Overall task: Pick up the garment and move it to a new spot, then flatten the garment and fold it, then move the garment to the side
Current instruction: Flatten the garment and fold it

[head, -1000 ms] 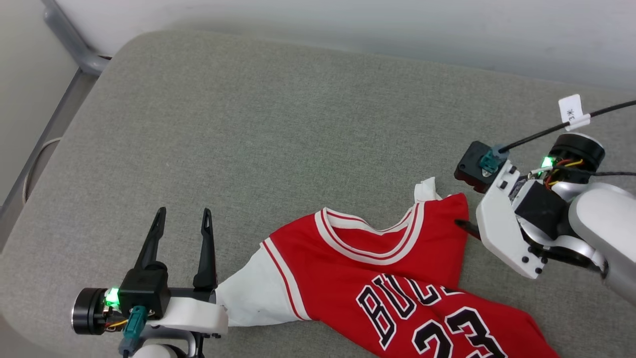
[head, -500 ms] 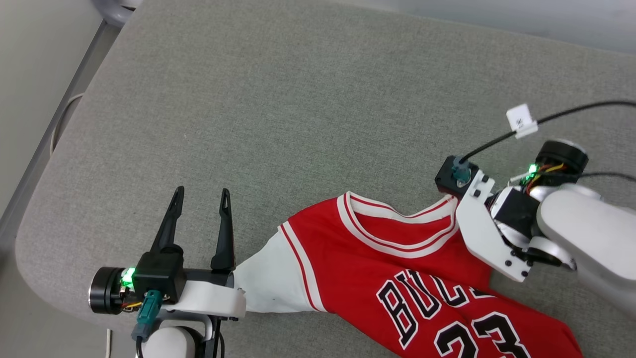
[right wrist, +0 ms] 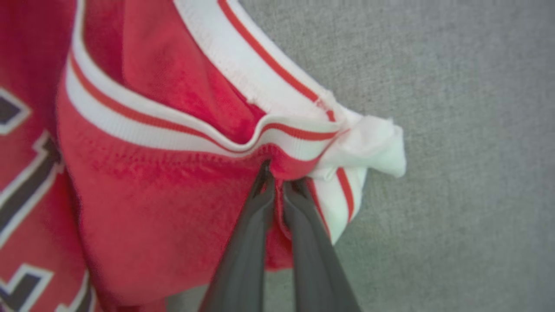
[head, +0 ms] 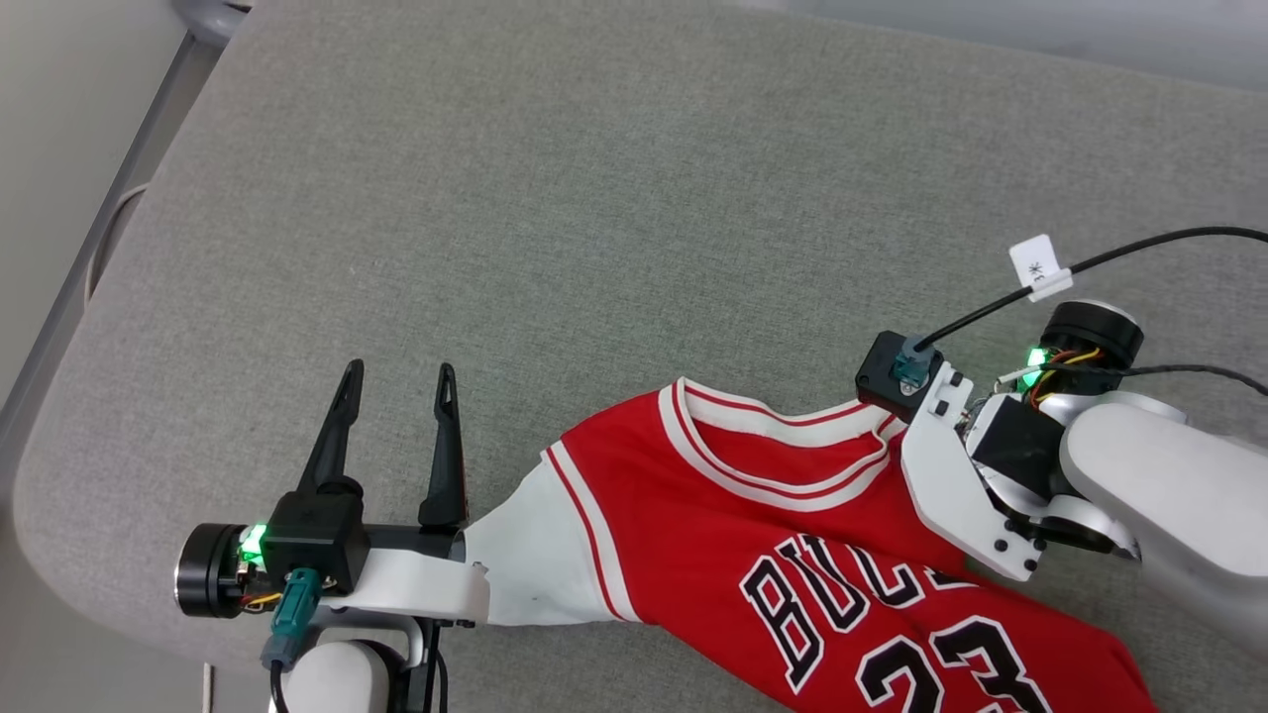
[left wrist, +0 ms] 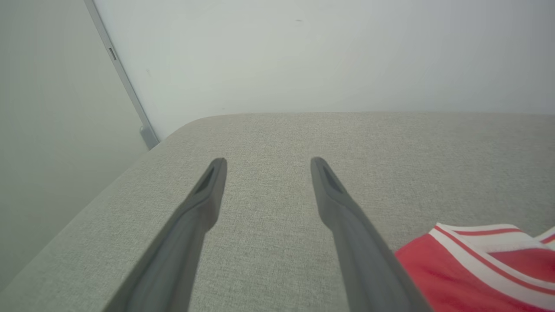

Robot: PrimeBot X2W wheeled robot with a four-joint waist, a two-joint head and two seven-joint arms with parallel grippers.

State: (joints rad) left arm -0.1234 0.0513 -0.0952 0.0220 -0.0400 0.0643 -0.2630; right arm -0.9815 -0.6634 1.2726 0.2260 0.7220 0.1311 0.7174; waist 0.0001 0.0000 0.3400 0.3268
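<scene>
So the big grey woven-fabric cushion looks shifted compared to a second ago, but that's just the head camera moving. The red jersey T-shirt with white sleeves, striped collar and black "BULLS 23" print is lying on the near right part of it, rumpled, with one white sleeve pointing left.

The real change is the right gripper. A second back it sat just off the shirt's right shoulder. Now it's over that shoulder with the two dark fingers pinched together on a fold of red fabric right below the collar trim.

The left gripper hasn't budged. It's near left, just beside the white sleeve, fingers spread wide with nothing between them.

There's a small white paper tag on the black cable at far right.
</scene>
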